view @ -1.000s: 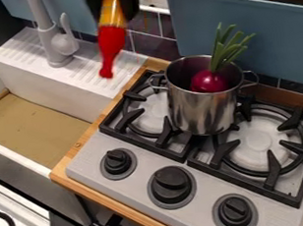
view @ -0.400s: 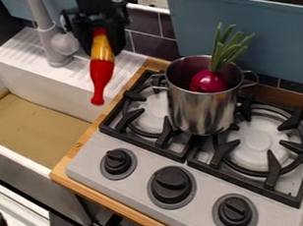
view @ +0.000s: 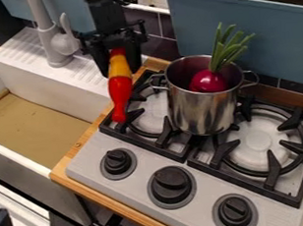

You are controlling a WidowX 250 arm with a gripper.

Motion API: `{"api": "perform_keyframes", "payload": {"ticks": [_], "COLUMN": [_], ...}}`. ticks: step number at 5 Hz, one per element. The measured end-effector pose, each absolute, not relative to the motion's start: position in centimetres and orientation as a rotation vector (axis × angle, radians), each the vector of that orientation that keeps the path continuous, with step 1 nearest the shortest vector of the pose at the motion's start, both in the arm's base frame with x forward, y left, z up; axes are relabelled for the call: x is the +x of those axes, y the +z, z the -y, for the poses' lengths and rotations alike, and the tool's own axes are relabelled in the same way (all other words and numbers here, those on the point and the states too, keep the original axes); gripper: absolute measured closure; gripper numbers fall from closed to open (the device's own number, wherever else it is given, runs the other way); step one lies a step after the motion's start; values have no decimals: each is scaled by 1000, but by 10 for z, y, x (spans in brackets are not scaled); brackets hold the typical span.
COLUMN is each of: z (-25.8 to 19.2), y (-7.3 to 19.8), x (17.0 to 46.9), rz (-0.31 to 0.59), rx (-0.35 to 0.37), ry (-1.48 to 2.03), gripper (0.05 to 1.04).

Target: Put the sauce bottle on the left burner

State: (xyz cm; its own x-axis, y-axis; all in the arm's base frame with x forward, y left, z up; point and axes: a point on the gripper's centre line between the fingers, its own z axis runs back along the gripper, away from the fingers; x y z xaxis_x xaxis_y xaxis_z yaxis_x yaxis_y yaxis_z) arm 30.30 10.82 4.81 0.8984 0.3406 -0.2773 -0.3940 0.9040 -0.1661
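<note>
The fingers (view: 134,57) are closed on the upper end of the bottle (view: 120,88), which hangs nozzle down, leaning slightly, in front of the left edge of the left burner (view: 151,111). How high the tip is above the grate (view: 143,144) I cannot tell.

The step looks like carrying it over the burner and lowering it. The move likely wants a short shift toward the burner's middle, then a slow descent. The narrow nozzle probably won't stand by itself and could slip between the bars, so it seems best to tip the bottle down and lay it across them, opening the fingers only once it is supported.

The pot (view: 203,106) is the main obstacle: it stands between the two burners, close beside the free space, with its near handle (view: 157,82) sticking out toward the bottle. A knock could shift it, along with the onion (view: 209,81) inside. Stray too far the other way and the bottle could roll toward the sink (view: 43,86).
</note>
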Motion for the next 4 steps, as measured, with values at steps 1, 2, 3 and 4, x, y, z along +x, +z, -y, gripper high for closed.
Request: {"api": "perform_keyframes", "payload": {"ticks": [1, 2, 3, 4], "z": [-99, -93, -85, -81], "y": [43, 37, 32, 29], "x": [304, 309, 315, 315], "rz": [-244, -217, -206, -207], "rx": [-234, -217, -197, -195], "ry": [427, 445, 447, 437], "gripper": [440, 440, 440, 366]}}
